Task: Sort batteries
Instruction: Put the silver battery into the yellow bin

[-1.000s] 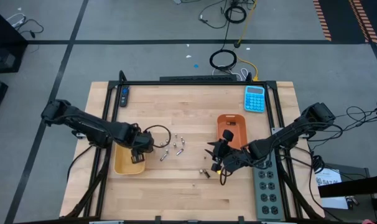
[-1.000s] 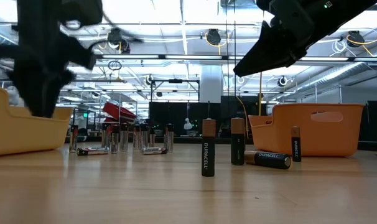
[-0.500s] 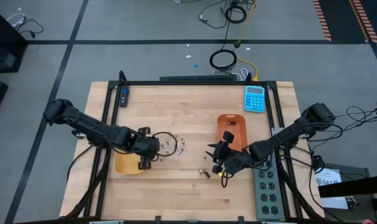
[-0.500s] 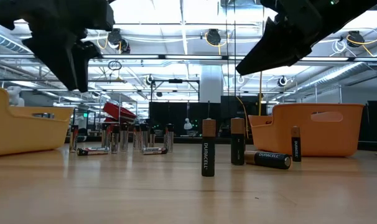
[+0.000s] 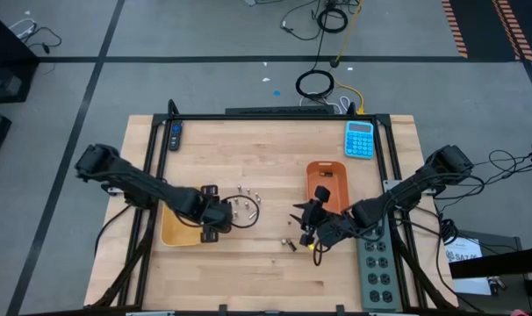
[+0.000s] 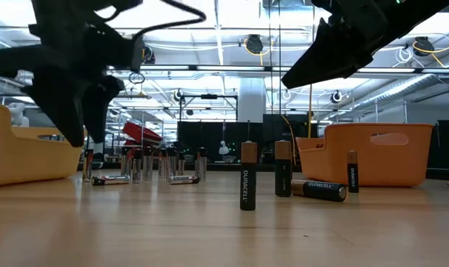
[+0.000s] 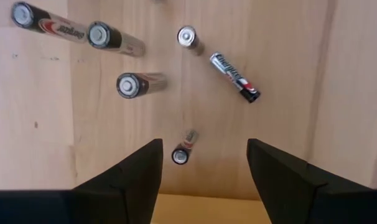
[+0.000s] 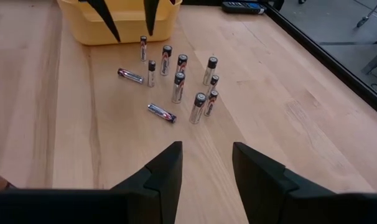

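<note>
I have the wooden table [image 5: 248, 263] below me with two trays on it: a yellow tray [image 5: 174, 230] on the left side and an orange tray [image 5: 329, 180] to the right of centre. A blue calculator [image 5: 359, 139] sits at the far right corner and a grey power strip [image 5: 377, 263] runs along the right edge.

The batteries [image 5: 245, 204] I am after form a loose cluster between the trays, closer to the yellow one. Most of them stand upright; two lie flat on the wood. A second small group [image 6: 284, 178] of thicker ones stands near the orange tray, one of those lying down beside it.

My left gripper [image 5: 220, 218] hangs above the near edge of that cluster, just off the yellow tray, with its fingers [image 7: 129, 177] apart and nothing between them. Looking down past them, one small upright battery [image 7: 183, 149] stands almost directly under the gap, slightly toward one finger; its long axis is vertical, so I judge a straight descent would bracket it. The flat one [image 7: 234, 76] lies diagonally, farther ahead.

My right gripper [image 5: 306, 224] waits near the orange tray, fingers [image 8: 160, 174] spread and empty, well apart from the cluster. The left arm is clearly the nearer one for this pick.
</note>
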